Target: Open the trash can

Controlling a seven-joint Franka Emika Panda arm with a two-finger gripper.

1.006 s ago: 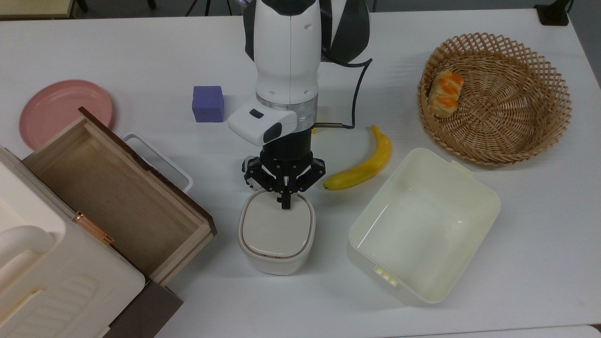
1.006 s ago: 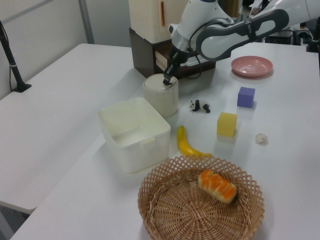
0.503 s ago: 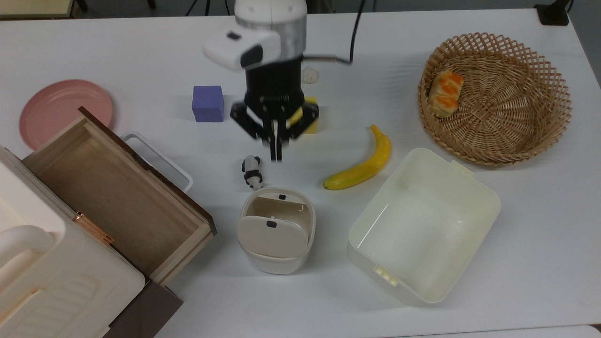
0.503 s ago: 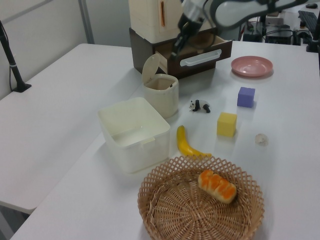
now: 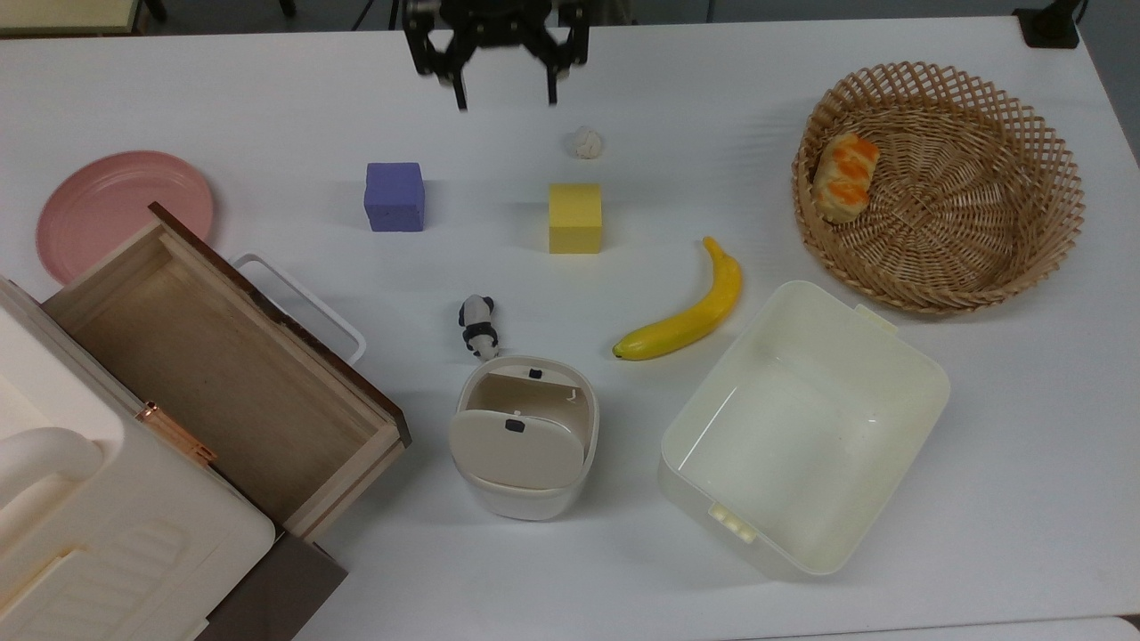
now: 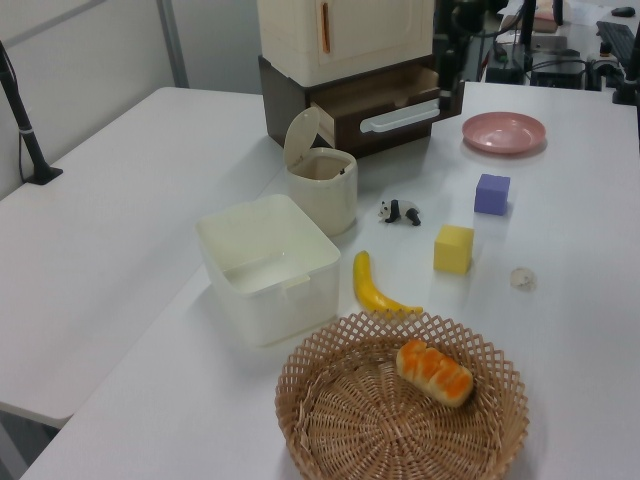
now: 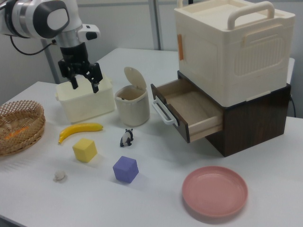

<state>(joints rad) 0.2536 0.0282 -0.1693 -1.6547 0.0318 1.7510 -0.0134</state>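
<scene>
Gripper high above table's far edge in top view, fingers spread, holding nothing, well apart from bin. Trash can near middle of table, between wooden drawer and cream tub, toy panda just beside it. Lid tipped up, inside showing. Opening judged done; no further move needed beyond parking arm clear.

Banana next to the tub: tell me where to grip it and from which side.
Grip the banana across its thick middle, coming straight down from above. It lies flat on the table, curved, with clear space along both long sides, so the open gripper can probably straddle it; the tapered ends offer less hold.
</scene>
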